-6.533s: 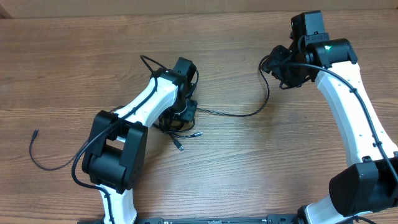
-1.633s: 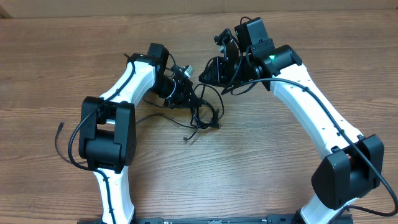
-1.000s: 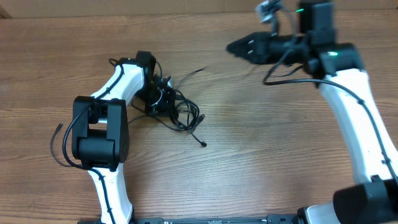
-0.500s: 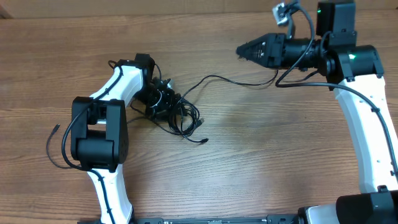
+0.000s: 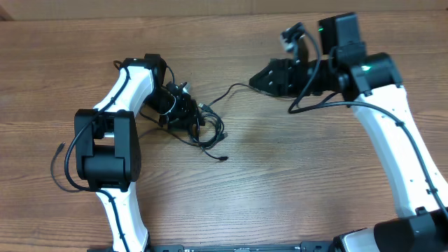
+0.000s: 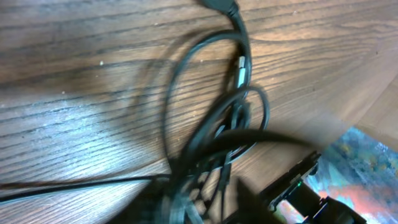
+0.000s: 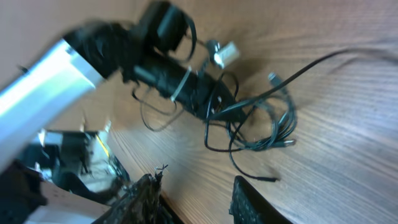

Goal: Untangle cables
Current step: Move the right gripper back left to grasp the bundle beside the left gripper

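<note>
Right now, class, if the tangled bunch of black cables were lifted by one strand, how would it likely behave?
Probably floppy: the cables lie in loose loops on the table. Likely light, being thin cords. The interlocked loops would probably drag along together rather than slip free.

I see the cables (image 5: 199, 124) bunched on the desk (image 5: 294, 182), left of centre in the overhead view, against the tip of the left arm (image 5: 129, 87). One strand (image 5: 227, 89) runs from the bunch up and right toward the right arm (image 5: 381, 105), in the upper right. A loose plug end (image 5: 222, 158) lies just below the bunch.
</note>
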You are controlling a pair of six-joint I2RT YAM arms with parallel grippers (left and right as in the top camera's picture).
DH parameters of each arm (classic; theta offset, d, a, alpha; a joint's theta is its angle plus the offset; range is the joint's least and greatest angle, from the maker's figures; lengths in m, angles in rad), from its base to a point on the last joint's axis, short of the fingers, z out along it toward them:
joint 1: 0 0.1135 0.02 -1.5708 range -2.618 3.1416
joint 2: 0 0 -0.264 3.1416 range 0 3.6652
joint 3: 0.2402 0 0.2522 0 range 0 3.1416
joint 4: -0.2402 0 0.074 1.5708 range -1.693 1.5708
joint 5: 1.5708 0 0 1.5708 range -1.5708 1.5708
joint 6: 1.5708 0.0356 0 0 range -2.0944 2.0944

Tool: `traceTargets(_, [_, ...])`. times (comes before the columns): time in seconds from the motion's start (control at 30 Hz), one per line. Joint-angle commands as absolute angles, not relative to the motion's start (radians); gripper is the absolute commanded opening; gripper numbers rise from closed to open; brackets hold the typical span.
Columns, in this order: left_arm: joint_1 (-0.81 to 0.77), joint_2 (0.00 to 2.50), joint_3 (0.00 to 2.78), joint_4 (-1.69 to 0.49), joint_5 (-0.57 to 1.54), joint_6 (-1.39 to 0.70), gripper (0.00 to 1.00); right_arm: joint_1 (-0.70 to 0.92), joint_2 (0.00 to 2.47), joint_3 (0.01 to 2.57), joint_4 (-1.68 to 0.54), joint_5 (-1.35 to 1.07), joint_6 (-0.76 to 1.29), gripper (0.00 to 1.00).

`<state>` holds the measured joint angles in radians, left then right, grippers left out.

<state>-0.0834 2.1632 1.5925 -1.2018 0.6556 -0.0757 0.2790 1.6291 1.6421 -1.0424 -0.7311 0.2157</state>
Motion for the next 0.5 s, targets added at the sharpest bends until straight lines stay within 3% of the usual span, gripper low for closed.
traceTargets(0.0, [-0.087,2.175,1.618,-1.220,0.710,-0.055,0.04,0.340,1.667,1.635,-1.046,-0.662,0.192,0.43])
traceTargets(0.47, [-0.086,2.134,1.757,-1.373,0.752,-0.036,0.04,0.443,1.819,1.635,-1.046,-0.663,0.212,0.54])
